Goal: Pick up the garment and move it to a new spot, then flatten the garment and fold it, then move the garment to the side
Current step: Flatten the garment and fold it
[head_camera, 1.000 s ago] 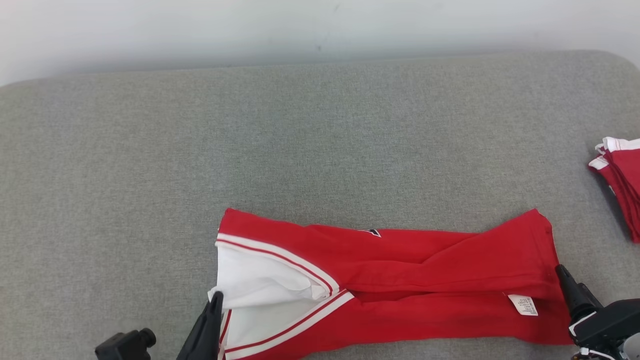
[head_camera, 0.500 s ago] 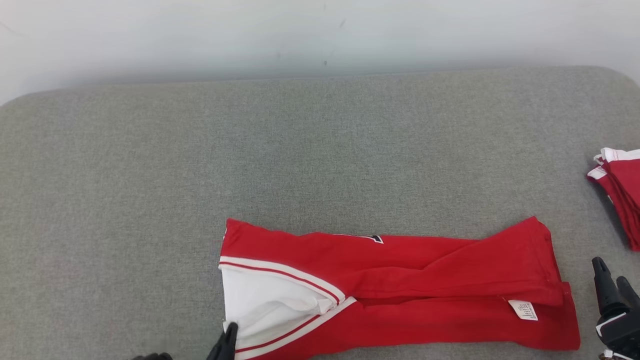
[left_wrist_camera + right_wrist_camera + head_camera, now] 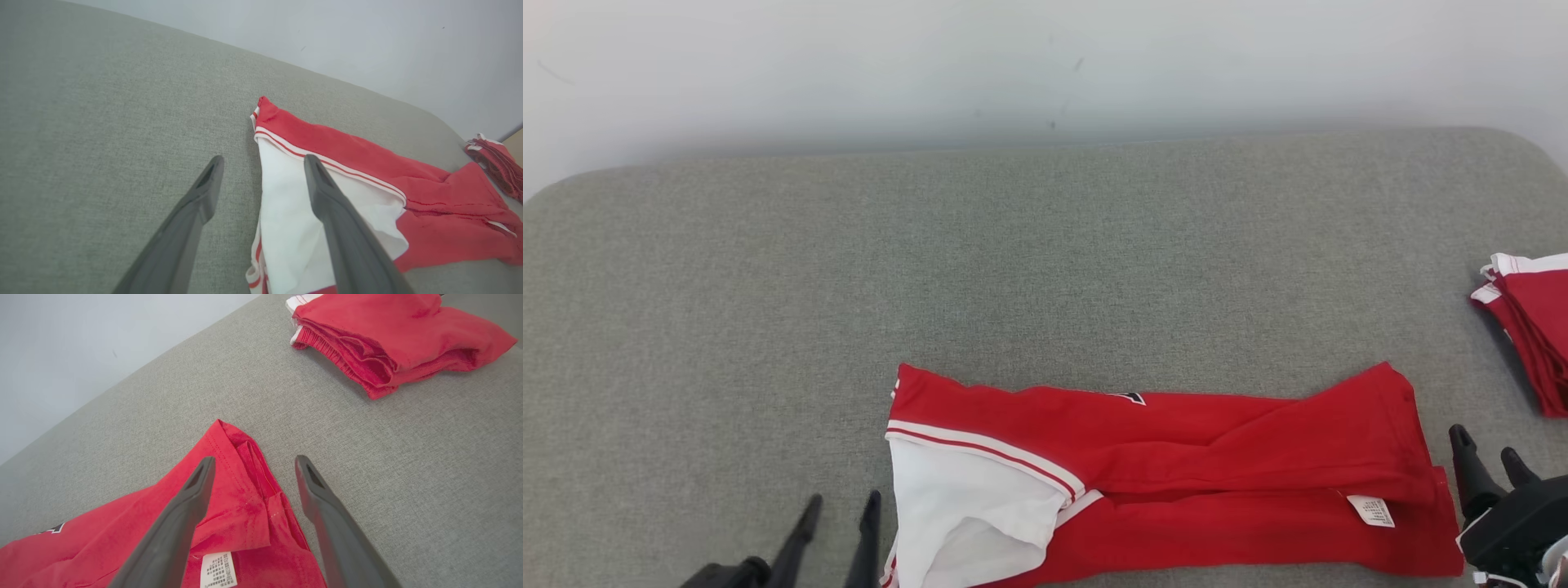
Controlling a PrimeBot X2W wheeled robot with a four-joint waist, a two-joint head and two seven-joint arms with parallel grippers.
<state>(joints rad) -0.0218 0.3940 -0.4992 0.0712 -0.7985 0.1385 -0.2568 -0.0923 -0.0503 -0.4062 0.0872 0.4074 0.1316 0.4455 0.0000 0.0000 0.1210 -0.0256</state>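
Note:
The garment (image 3: 1176,482) is a red piece with a white panel and white-red stripes, lying folded lengthwise as a long strip near the front of the grey padded surface (image 3: 931,286). A white care label (image 3: 1372,511) shows near its right end. My left gripper (image 3: 841,513) stands open just left of the white end, with nothing between its fingers. In the left wrist view the garment (image 3: 347,175) lies under and beyond the right finger (image 3: 327,196). My right gripper (image 3: 1486,457) is open just off the red right end; its wrist view shows the garment (image 3: 229,506) corner between the fingers.
A pile of folded red garments (image 3: 1531,327) lies at the right edge of the surface, also seen as the folded pile (image 3: 392,339) in the right wrist view. A pale wall (image 3: 1045,65) runs behind the surface. Bare grey padding stretches left and behind the garment.
My left gripper has let go of the white end and now stands open beside it. The white flap has dropped flat. The right gripper rose a little. The head camera tilted.

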